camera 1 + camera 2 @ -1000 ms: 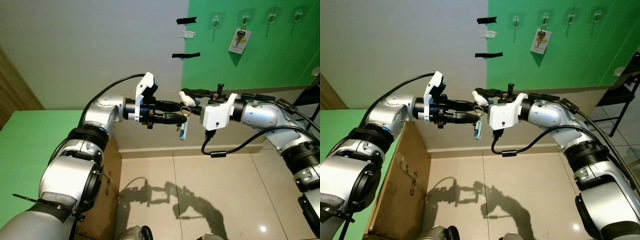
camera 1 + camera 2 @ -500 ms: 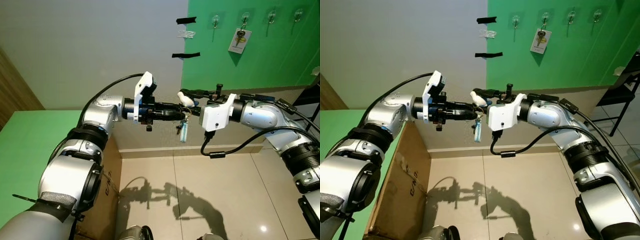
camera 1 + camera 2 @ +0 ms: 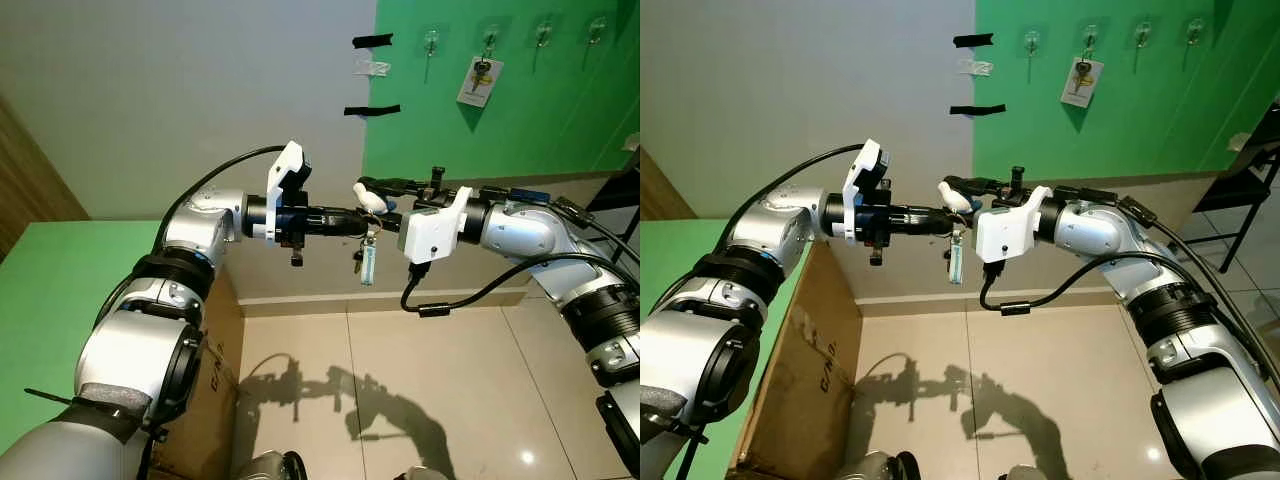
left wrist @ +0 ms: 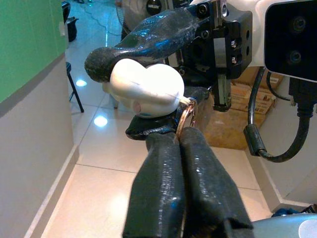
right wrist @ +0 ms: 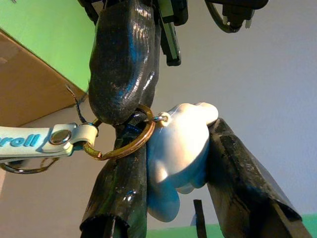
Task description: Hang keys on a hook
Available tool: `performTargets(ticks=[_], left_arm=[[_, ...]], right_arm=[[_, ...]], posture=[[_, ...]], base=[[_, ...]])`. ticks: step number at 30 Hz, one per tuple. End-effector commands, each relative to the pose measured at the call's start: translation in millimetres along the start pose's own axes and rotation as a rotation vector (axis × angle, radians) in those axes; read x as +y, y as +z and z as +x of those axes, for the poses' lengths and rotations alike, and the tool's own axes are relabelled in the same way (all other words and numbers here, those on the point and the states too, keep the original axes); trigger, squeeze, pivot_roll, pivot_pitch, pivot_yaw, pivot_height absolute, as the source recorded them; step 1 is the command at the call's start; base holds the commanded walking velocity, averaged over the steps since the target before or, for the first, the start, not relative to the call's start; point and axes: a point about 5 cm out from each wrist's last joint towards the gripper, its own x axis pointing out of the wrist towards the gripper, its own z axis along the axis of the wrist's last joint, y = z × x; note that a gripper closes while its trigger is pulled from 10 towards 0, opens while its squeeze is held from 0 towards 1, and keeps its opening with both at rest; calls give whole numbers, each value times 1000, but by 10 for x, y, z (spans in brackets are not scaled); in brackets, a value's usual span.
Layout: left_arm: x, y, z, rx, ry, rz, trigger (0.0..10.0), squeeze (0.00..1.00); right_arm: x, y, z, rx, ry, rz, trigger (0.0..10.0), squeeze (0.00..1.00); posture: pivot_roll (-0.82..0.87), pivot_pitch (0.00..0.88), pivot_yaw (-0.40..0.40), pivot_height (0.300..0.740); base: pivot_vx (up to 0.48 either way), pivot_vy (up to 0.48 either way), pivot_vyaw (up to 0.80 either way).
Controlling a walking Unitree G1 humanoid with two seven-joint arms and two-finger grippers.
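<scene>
Left end effector (image 3: 362, 218) now clenched w/ tips pinching ring (image 5: 119, 144); right end effector (image 5: 168, 168) grips white charm (image 3: 371, 200). Keys (image 3: 366, 262) hang below ring; handover underway, hooks (image 3: 431, 41) far.

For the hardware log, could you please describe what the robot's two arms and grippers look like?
Both arms are silver metal segments joined by black ribbed rings. Each wrist carries a white plastic camera housing, with a black cable looping from it. The left gripper and right gripper each have two long, glossy black fingers.

Gold key ring (image 5: 130, 144), white figurine charm (image 5: 178, 148), pale blue strap (image 3: 366, 265); black fingers (image 4: 163, 193), green wall (image 3: 500, 130).
</scene>
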Motion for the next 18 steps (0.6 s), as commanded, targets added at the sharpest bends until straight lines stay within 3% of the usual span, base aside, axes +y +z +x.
performTargets(ticks=[1, 14, 18], left_arm=[[-5, 116, 58, -5, -43, 30, 0, 0], [-5, 117, 58, -6, -43, 28, 0, 0], [3, 210, -56, -80, -46, 2, 0, 0]], right_arm=[[4, 3, 0, 2, -3, 9, 0, 0], [4, 7, -1, 1, -3, 10, 0, 0], [34, 46, 19, -3, -19, 25, 0, 0]], posture=[[-214, 0, 111, 740], [-214, 0, 111, 740], [-222, 0, 148, 740]], base=[[0, 0, 0], [0, 0, 0], [0, 0, 0]])
